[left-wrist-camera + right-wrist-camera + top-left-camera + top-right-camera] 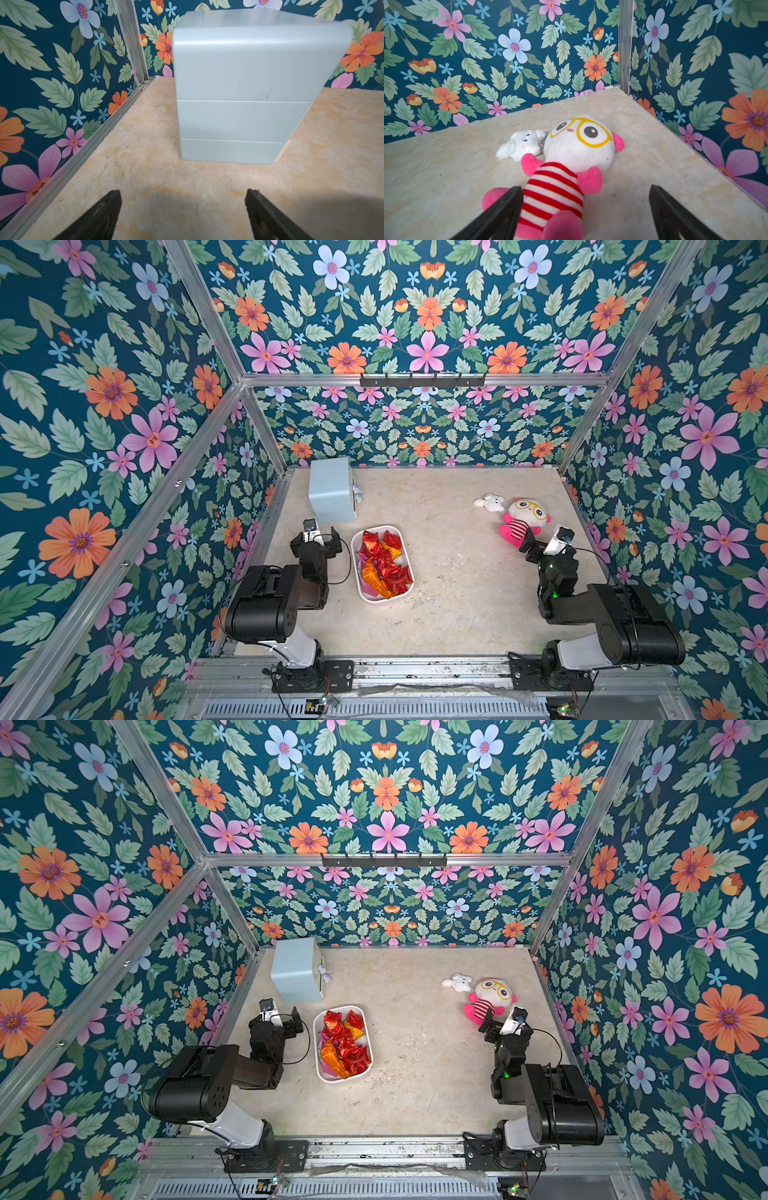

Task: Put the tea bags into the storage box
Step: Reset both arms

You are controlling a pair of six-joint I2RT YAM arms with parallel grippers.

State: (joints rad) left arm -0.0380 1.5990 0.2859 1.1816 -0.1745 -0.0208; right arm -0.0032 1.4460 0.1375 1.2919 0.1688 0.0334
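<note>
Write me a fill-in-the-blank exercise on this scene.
The storage box holding the tea bags is ____ in colour.
The left gripper faces a pale ____ drawer box.
The right gripper, jaws ____, points at the plush doll.
Missing words: white, blue, open.

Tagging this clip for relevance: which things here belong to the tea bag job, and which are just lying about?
Job: tea bags, storage box.
Lying about: drawer box, pink doll, white plush.
</note>
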